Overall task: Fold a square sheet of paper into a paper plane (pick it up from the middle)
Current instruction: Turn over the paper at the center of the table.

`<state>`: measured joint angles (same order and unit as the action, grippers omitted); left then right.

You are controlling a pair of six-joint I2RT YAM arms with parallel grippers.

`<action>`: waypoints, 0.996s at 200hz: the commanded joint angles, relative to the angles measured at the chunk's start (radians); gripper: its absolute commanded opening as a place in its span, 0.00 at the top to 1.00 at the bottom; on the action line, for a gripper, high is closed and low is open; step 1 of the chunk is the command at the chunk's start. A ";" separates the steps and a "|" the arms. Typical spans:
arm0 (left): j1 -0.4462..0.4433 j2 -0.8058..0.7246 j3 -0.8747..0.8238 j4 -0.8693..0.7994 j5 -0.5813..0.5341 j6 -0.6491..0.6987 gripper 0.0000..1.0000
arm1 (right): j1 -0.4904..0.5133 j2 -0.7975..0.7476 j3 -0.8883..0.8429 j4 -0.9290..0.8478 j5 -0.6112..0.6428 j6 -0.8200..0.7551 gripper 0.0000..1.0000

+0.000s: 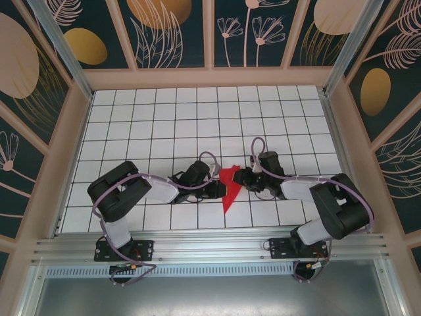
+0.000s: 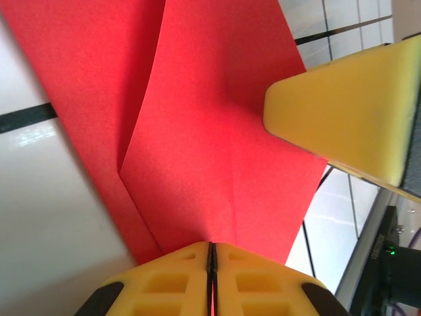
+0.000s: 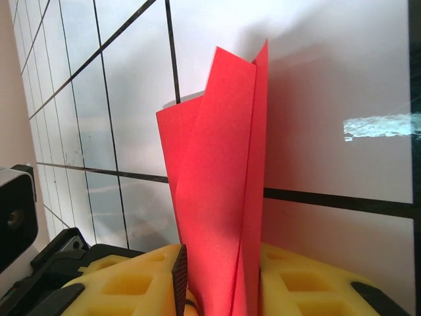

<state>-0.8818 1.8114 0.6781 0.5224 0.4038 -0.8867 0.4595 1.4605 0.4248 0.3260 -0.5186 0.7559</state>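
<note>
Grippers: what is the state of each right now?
Left gripper: shut on the red paper.
Right gripper: jaws either side of the paper, grip cannot be told.

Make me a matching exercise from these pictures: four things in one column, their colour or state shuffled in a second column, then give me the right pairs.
Column one
1. left pincer
2. right pincer
3. red paper
4. table

Column two
A. white tiles, dark lines
B. jaws apart, paper layers between them
C. creased into layers
D. jaws shut on a paper edge

Pairs: 1-D, 2-B, 3-C, 4-A.
</note>
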 commanded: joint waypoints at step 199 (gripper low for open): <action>0.003 0.022 -0.008 0.068 0.051 -0.031 0.88 | -0.012 0.095 -0.006 0.097 -0.212 -0.133 0.77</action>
<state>-0.8818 1.8168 0.6571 0.5911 0.4419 -0.9222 0.4408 1.5314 0.4271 0.3752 -0.6796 0.6590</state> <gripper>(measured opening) 0.121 0.239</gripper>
